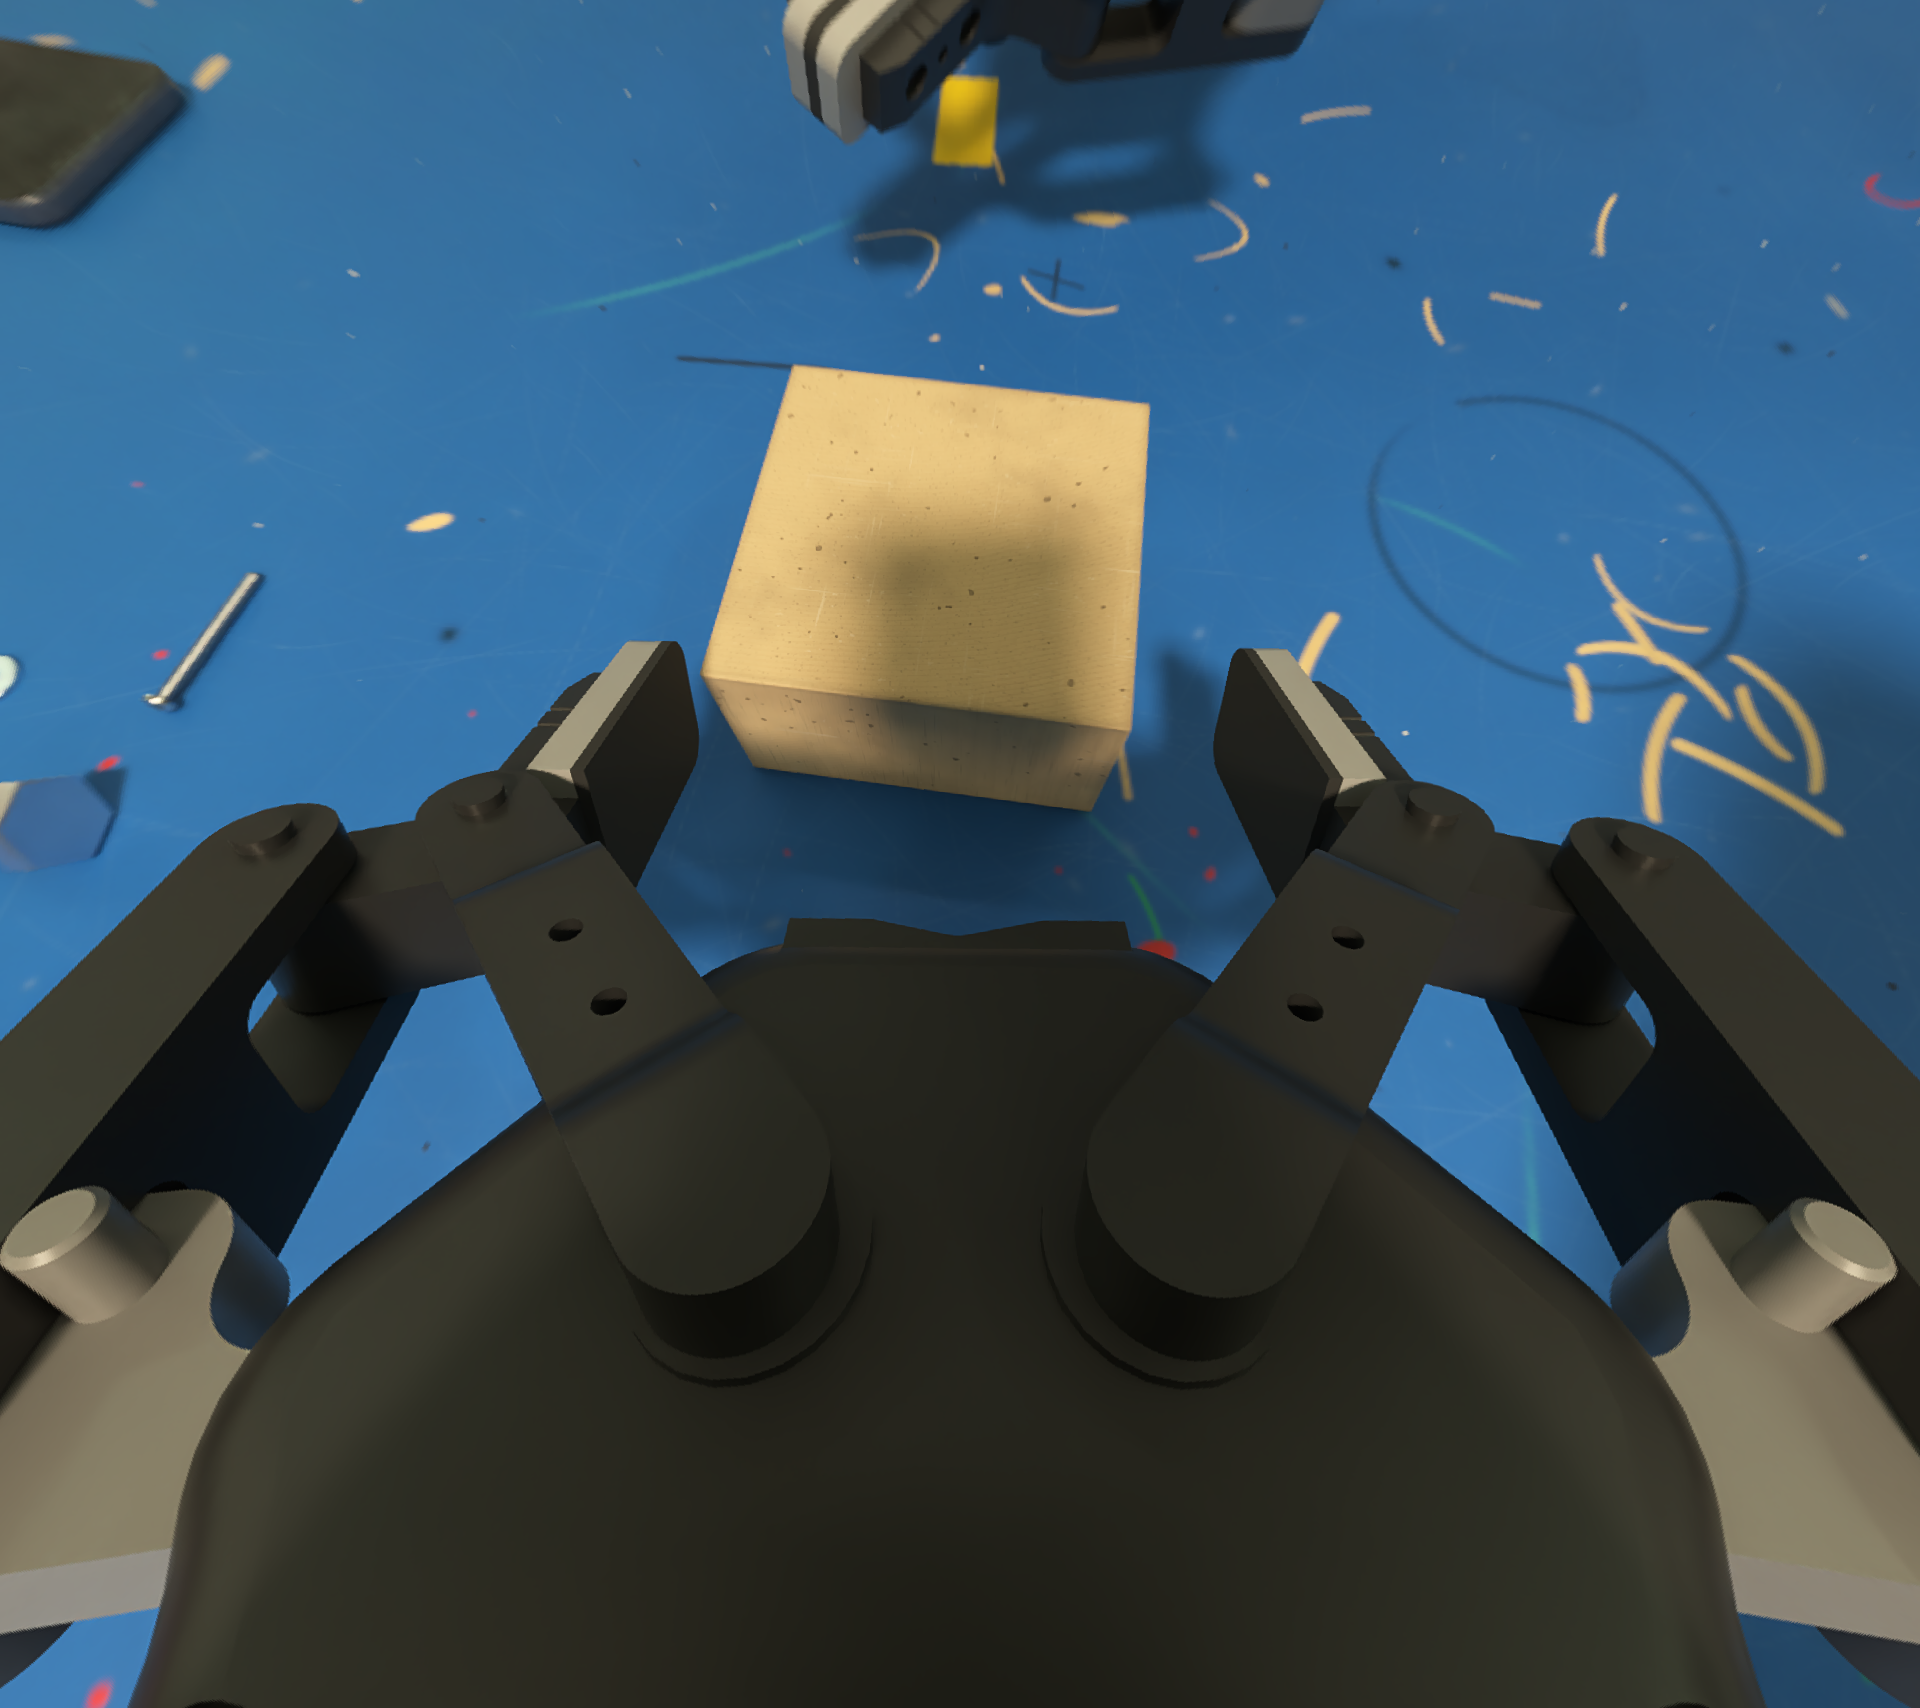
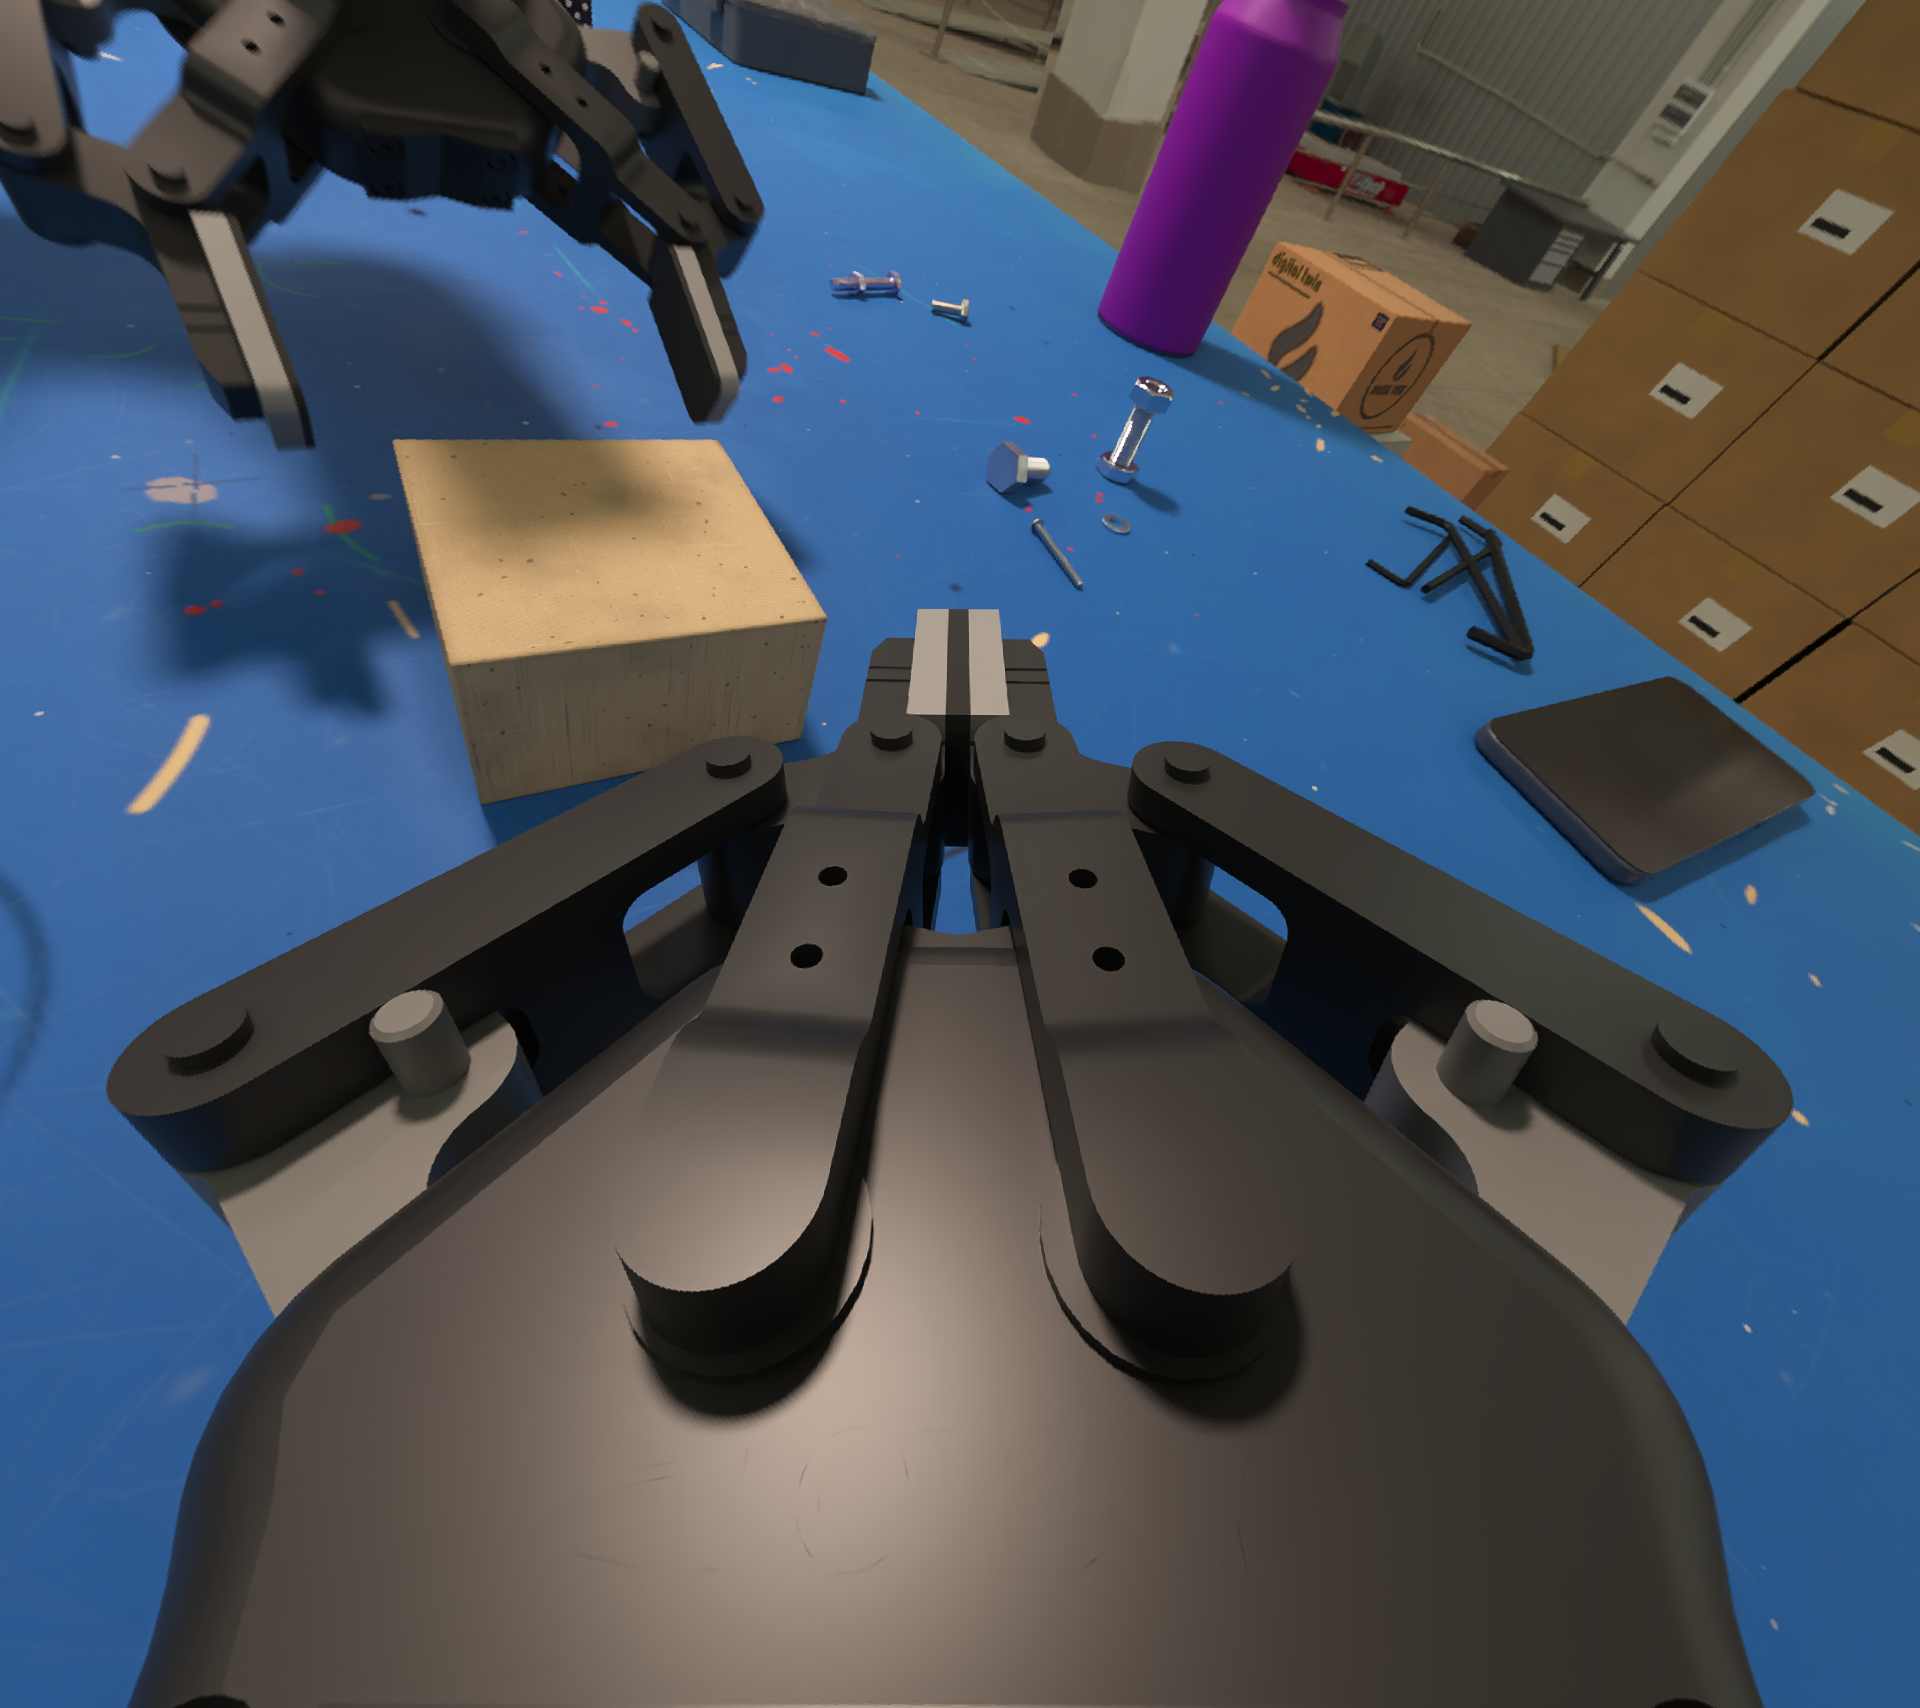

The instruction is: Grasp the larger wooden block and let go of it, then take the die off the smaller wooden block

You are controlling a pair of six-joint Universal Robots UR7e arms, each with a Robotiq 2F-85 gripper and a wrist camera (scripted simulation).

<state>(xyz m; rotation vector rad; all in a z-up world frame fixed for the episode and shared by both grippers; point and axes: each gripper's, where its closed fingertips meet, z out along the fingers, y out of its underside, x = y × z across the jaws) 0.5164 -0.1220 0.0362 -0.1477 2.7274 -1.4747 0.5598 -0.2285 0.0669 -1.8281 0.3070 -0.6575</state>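
A pale wooden block (image 1: 935,578) lies flat on the blue table; it also shows in the right wrist view (image 2: 603,578). My left gripper (image 1: 956,656) is open and empty. It hovers just above the block's near end, one finger to each side, not touching; it also shows in the right wrist view (image 2: 499,401). My right gripper (image 2: 958,661) is shut on nothing, low beside the block; it also shows in the left wrist view (image 1: 831,89). A small dark die (image 2: 575,4) peeks out behind the left gripper. What it rests on is hidden.
A purple bottle (image 2: 1236,141) and a grey case (image 2: 769,11) stand near the table's far edge, and a cardboard box stands off the table, beyond it. Loose bolts (image 2: 1132,427), black hex keys (image 2: 1465,578), a dark flat slab (image 2: 1652,775), a screw (image 1: 203,640) and a yellow tag (image 1: 966,120) lie around.
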